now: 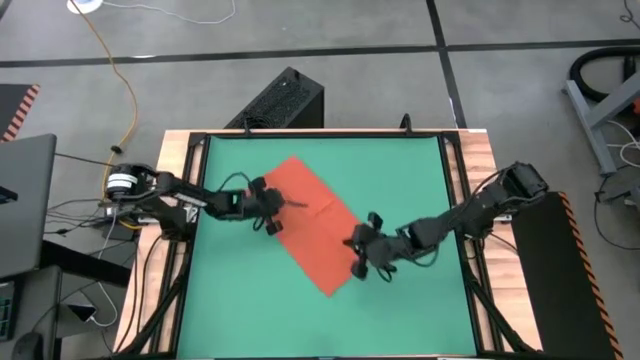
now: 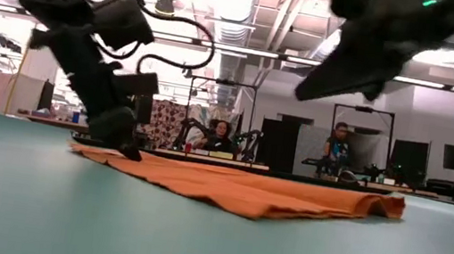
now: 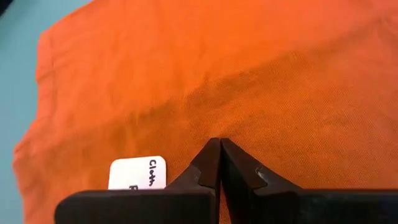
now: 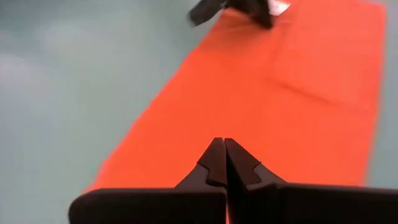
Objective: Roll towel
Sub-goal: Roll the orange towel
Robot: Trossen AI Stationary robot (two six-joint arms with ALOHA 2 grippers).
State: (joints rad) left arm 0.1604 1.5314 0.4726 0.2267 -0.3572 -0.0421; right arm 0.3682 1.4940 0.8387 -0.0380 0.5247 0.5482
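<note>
The towel (image 1: pixel 313 224) lies flat — left gripper (image 3: pixel 220 147) and right gripper (image 4: pixel 224 145) over opposite edges, jaws closed, empty.

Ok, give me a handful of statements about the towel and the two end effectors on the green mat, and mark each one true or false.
1. The towel lies flat and unrolled on the green mat. True.
2. The left end effector has its fingers spread wide. False: the fingertips are pressed together over the cloth.
3. A white tag shows on the towel next to the left end effector. True.
4. The right end effector is parked off the mat, far from the towel. False: it is at the towel's opposite end, fingertips together.
5. The towel is blue with stripes. False: it is plain orange-red.
</note>
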